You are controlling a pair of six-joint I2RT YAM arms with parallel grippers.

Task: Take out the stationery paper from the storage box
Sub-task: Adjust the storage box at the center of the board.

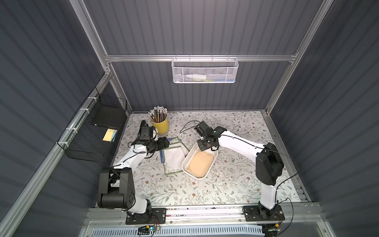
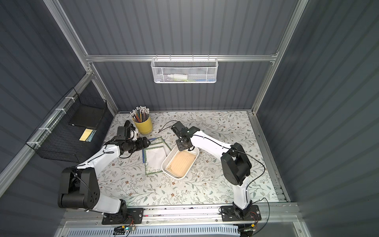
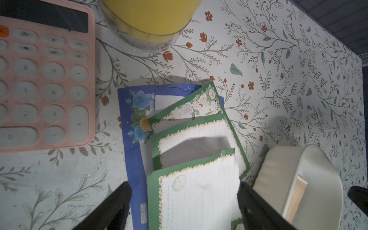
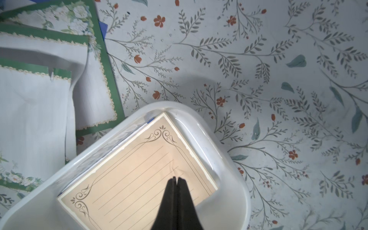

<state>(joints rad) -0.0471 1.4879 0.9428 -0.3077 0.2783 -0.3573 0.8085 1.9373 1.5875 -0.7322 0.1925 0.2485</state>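
While the storage box [image 1: 186, 161] sits mid-scene on the table [image 1: 225, 184], long axis 7 to 1 o'clock in both top views, we note a tan-cream sheet [image 1: 200, 164] of stationery paper flat on top inside it. The right gripper [image 4: 176, 178] is nearer: jaws clenched, tips down on that sheet toward the box's 1 o'clock end, with a small pucker there. Whether paper is caught, we cannot tell. The sheet's bulk runs toward 7 from the jaws. At the box's 9 o'clock, green and blue sheets [image 3: 199, 135] lie on the table, with the left gripper [image 3: 183, 185] above them, jaws released, empty. We judge the lift is the right arm's.
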